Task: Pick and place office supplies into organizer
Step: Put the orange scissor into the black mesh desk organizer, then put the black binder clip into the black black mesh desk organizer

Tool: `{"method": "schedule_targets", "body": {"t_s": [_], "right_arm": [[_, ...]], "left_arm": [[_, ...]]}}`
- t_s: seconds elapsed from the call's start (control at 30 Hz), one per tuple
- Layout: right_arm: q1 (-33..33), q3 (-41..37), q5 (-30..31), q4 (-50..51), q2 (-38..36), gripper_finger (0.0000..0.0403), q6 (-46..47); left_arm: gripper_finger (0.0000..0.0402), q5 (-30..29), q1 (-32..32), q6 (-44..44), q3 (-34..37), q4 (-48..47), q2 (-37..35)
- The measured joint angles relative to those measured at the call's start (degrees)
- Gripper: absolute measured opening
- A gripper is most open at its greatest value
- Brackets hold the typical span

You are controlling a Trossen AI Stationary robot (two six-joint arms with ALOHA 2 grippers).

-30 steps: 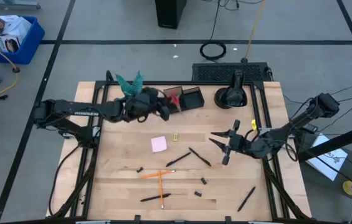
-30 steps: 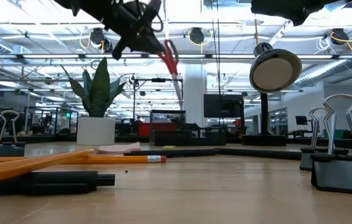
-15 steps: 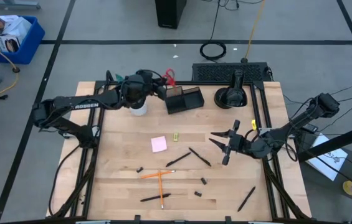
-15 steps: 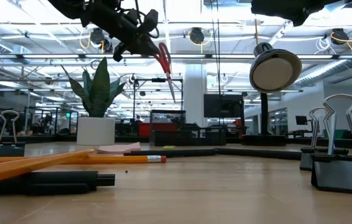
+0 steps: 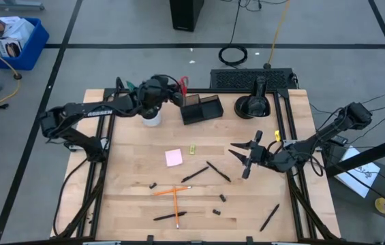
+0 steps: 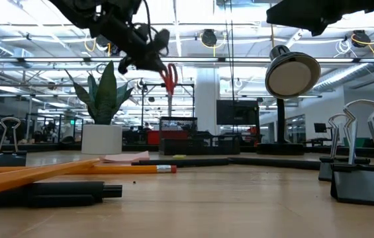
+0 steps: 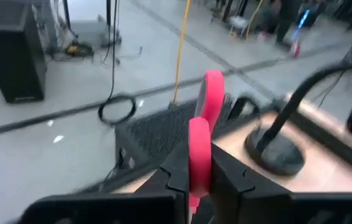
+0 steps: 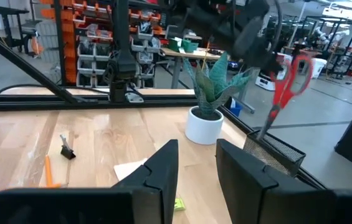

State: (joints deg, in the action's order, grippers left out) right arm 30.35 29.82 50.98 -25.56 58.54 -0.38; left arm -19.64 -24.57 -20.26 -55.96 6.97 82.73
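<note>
Left gripper [image 5: 176, 95]: it is closed on the red handles of the scissors [image 5: 183, 83] and holds them in the air at the back of the table; the blades hang down, just beside the left end of the organizer [image 5: 202, 108].
Scissors: you must bring the blade tips over a compartment before you go down; from above they seem to be behind the organizer's left corner and not yet over it; keep the blades upright, because a tilt may catch the wall.
Plant [image 5: 150, 117]: it stands near, under the left arm; do not sweep the pot when you lower.
Release: open only when the tips are inside; I judge that a drop from high could tip the light organizer.
Right gripper [image 5: 249, 155]: it waits at the right over the table, with the fingers a little apart and nothing between them; leave it there.
</note>
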Motion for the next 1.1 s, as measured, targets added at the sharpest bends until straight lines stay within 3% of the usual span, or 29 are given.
{"method": "schedule_targets", "body": {"t_s": [0.17,0.43,0.73,0.83,1.1], "right_arm": [[0.0,0.0,-0.01,0.08,0.0,0.01,-0.04],[0.0,0.0,-0.04,0.09,0.0,0.01,0.11],[0.0,0.0,-0.07,0.11,0.0,0.01,0.13],[0.0,0.0,-0.07,0.13,0.0,0.01,0.13],[-0.02,-0.97,-0.13,0.15,0.0,0.01,1.6]], "left_arm": [[0.002,0.03,0.1,-0.23,-0.09,1.91,3.91],[0.0052,-1.53,0.16,0.23,-0.07,3.85,9.83],[0.0038,-1.84,0.16,-1.07,-0.17,7.28,13.3],[0.0063,-1.27,0.49,-1.2,-0.14,7.98,13.32],[0.0176,0.15,0.85,-1.44,0.02,8.2,12.23]]}}
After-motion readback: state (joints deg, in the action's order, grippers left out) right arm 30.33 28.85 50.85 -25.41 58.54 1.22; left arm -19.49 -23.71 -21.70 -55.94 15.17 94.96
